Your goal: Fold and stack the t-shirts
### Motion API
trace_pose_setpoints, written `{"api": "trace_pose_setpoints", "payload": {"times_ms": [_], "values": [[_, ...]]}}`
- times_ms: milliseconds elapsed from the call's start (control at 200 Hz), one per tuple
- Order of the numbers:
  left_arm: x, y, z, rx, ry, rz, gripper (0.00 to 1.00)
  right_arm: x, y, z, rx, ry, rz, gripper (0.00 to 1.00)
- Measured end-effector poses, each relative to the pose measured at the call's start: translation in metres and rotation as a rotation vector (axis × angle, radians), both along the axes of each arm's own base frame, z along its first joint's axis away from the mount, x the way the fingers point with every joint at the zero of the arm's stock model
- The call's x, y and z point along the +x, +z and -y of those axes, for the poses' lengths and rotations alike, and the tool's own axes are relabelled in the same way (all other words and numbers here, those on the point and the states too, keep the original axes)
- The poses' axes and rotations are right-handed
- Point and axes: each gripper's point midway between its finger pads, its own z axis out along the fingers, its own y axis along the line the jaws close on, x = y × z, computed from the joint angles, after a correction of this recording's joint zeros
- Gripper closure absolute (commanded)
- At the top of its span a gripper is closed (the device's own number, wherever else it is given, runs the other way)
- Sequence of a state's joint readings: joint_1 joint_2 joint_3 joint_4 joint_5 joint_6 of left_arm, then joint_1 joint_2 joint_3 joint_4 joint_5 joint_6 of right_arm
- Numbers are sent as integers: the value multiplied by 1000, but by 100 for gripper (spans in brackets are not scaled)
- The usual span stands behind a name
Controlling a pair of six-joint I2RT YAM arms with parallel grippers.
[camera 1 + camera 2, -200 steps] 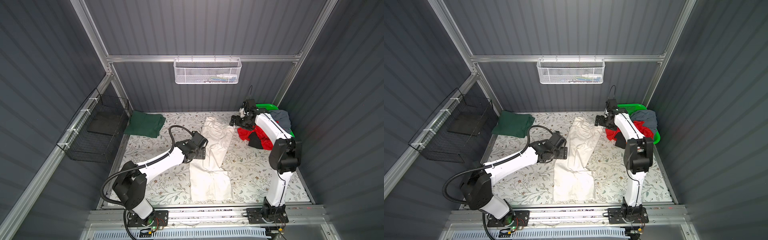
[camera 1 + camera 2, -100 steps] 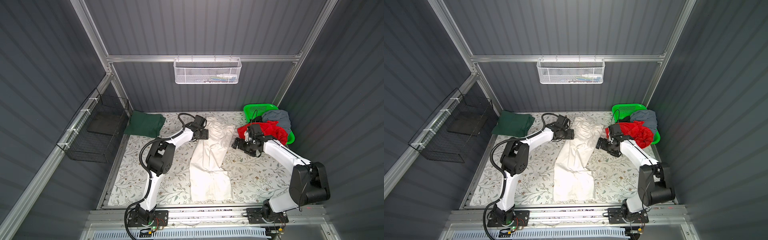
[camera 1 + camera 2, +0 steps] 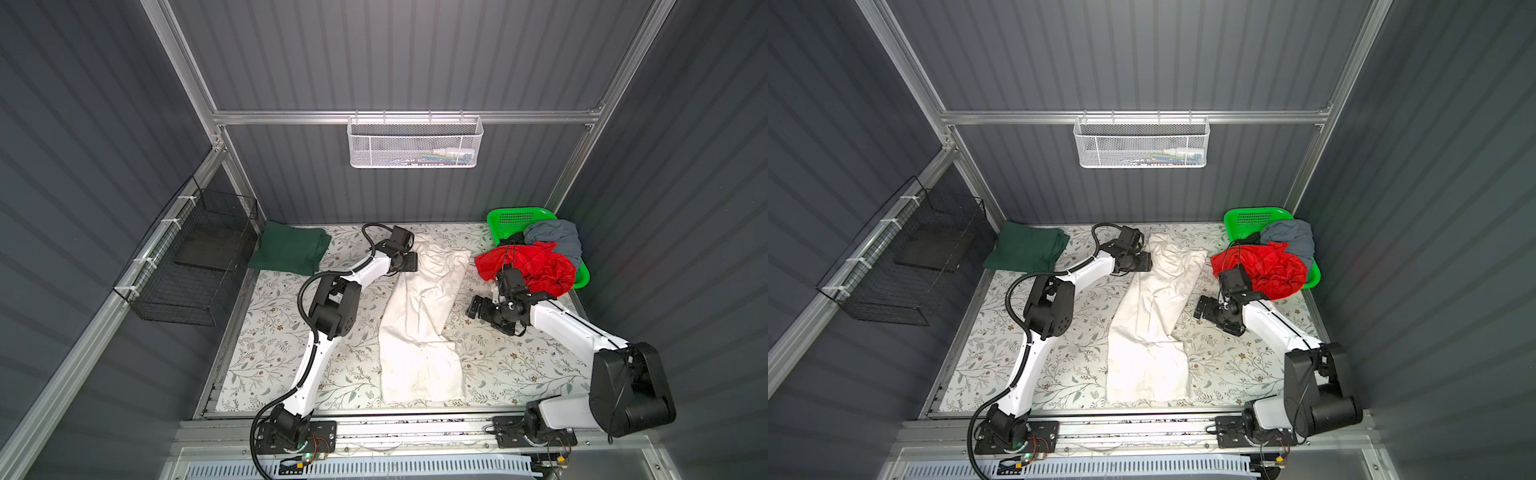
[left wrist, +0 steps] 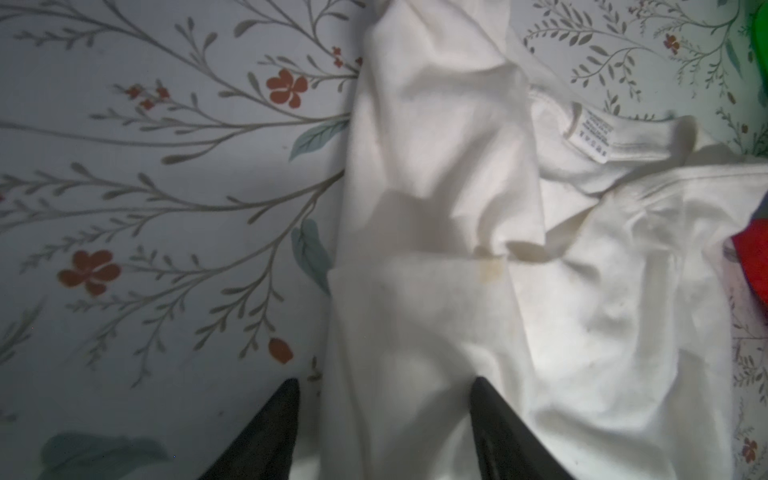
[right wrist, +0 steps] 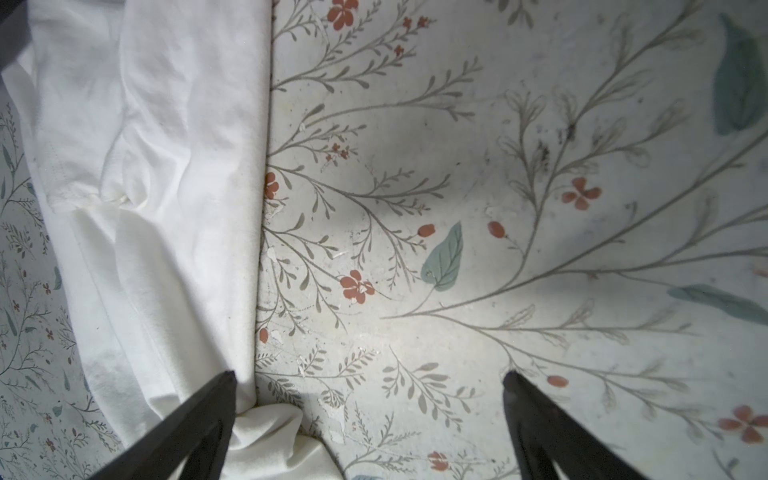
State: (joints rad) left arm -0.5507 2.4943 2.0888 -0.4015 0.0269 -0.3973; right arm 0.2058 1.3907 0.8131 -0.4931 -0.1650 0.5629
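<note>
A large off-white t-shirt lies lengthwise and creased on the middle of the floral mat. My left gripper is at its far left edge, open, with a ridge of the off-white cloth between the jaws. My right gripper is open at the shirt's right edge; one finger is near the cloth, the other is over bare mat. A folded dark green t-shirt lies at the back left. Red, grey-blue and black t-shirts are heaped in the green basket.
The green basket stands in the back right corner, the red shirt spilling over its rim. A black wire basket hangs on the left wall and a white mesh basket on the back wall. Bare floral mat lies either side of the off-white shirt.
The left gripper went from the shirt's middle left edge to its far left edge and its jaws narrowed. The right gripper came from the basket down to the shirt's right edge.
</note>
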Motion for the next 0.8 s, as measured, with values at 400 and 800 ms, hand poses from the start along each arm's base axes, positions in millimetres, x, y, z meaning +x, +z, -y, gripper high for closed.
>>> {"api": "trace_pose_setpoints", "payload": {"times_ms": [400,800], "values": [[8,-7,-12,14,43,-13,100,-2,-6,-2,-17,5,-24,1],[57,-7,-104,4,304,19,100,0,-10,-12,-50,49,-50,1]]}}
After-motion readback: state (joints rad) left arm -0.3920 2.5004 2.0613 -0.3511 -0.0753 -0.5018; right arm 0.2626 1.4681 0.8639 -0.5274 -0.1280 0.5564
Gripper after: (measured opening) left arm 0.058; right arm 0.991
